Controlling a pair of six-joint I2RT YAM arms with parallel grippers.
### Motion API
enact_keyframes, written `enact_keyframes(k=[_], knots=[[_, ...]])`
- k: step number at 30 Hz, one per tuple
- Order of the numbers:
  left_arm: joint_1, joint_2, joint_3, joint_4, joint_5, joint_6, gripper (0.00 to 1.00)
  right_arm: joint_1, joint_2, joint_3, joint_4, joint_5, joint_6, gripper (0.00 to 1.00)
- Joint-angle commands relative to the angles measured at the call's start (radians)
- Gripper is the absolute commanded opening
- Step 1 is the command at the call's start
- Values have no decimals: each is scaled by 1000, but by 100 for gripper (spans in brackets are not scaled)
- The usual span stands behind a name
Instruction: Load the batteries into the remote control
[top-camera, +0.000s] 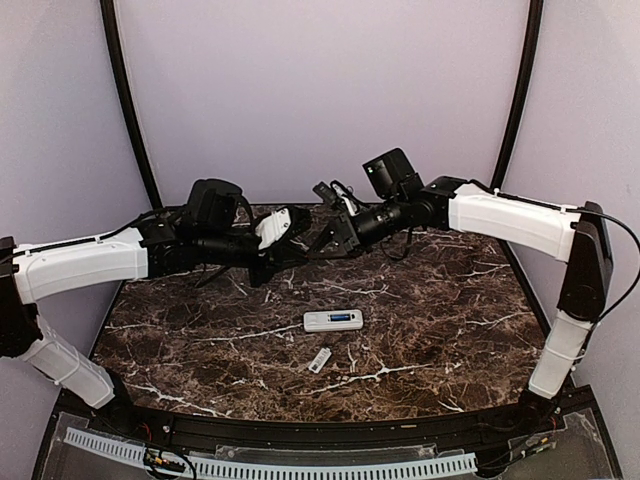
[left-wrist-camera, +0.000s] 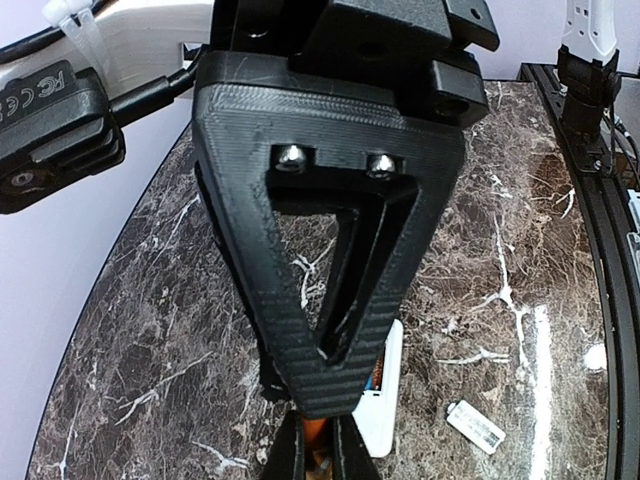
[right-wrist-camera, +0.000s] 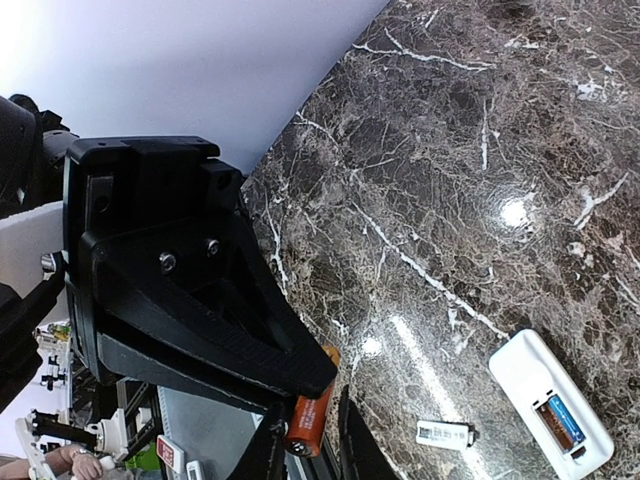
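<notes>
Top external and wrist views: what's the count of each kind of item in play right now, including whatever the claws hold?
Remote control: 1
Small white loose piece: 1
Batteries: 2 (held battery between the two claws; seated battery in the remote control)
Total: 4

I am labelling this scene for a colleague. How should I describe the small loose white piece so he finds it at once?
On the dark marble table, find the white remote control near the middle. The loose piece lies just toward the near edge from it, not touching: much smaller, and diagonal where the remote lies crosswise.
</notes>
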Motion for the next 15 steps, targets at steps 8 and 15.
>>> enact_keyframes(k=[8,15], knots=[[-5,4,7,16,17,10,0,7,12,-18,36,-20,-12,0],[-6,33,-10,12,-10,-19,70,-23,-12,-77,8,21,-31,0]])
